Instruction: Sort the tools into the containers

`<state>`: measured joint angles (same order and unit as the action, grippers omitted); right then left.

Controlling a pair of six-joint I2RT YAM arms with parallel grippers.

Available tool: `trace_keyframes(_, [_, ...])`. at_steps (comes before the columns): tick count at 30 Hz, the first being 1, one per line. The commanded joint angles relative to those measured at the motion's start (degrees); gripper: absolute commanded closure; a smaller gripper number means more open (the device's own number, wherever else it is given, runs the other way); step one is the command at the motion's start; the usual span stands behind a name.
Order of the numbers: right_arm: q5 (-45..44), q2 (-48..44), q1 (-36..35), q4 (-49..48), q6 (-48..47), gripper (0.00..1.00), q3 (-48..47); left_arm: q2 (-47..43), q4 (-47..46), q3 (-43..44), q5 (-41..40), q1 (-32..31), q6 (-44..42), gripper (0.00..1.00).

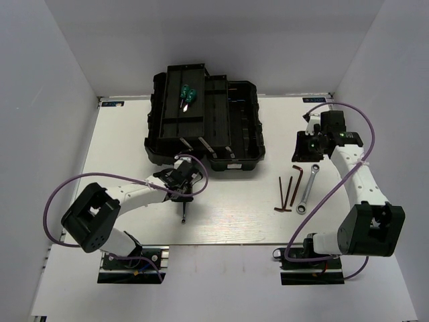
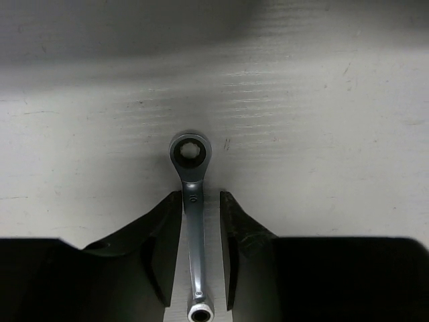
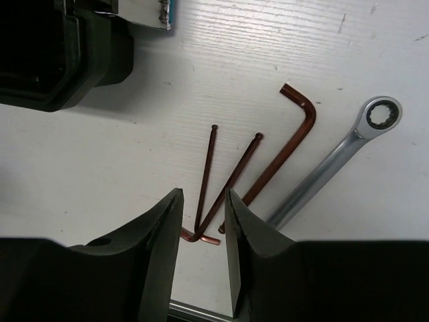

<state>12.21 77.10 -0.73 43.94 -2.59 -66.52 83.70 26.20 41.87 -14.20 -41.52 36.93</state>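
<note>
The small silver wrench (image 2: 192, 221) lies flat on the white table, pointing away from me. My left gripper (image 2: 200, 193) straddles its shaft: the left finger is against it and a gap shows at the right finger. From above, that wrench (image 1: 183, 209) sticks out below the left gripper (image 1: 182, 184), just in front of the black toolbox (image 1: 258, 134). Two green screwdrivers (image 1: 187, 94) lie in a rear compartment. My right gripper (image 3: 204, 191) hangs open and empty above three reddish-brown hex keys (image 3: 238, 168). The larger wrench (image 3: 335, 161) lies beside them.
White walls close in the table on the left, back and right. Purple cables loop from both arms. A corner of the toolbox (image 3: 60, 60) shows at the upper left of the right wrist view. The hex keys (image 1: 286, 194) and larger wrench (image 1: 307, 190) lie right of centre.
</note>
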Motion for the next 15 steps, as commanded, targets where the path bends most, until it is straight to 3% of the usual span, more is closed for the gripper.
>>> trace_keyframes(1, [4.66, -0.2, 2.57, 0.79, 1.45, 0.62, 0.95, 1.99, 0.44, -4.41, 2.95, 0.03, 0.6, 0.6])
trace_keyframes(4, [5.63, -0.55, 3.1, 0.79, 1.45, 0.62, 1.48, 1.99, -1.23, -6.96, 3.47, 0.03, 1.12, 0.62])
trace_keyframes(8, [6.07, -0.55, 3.89, 0.97, 1.27, 0.62, 2.1, 1.46, -2.47, -8.56, 4.0, 0.03, 1.13, 0.77])
trace_keyframes(14, [6.16, -0.54, 4.95, 0.88, 0.83, 0.61, 3.68, -0.91, -2.47, -12.07, 4.53, -1.1, 1.66, 0.89])
trace_keyframes(15, [6.16, -0.37, 4.95, 0.88, 0.83, 0.59, 4.29, -1.78, -1.94, -12.07, 4.53, -1.11, 1.66, 0.97])
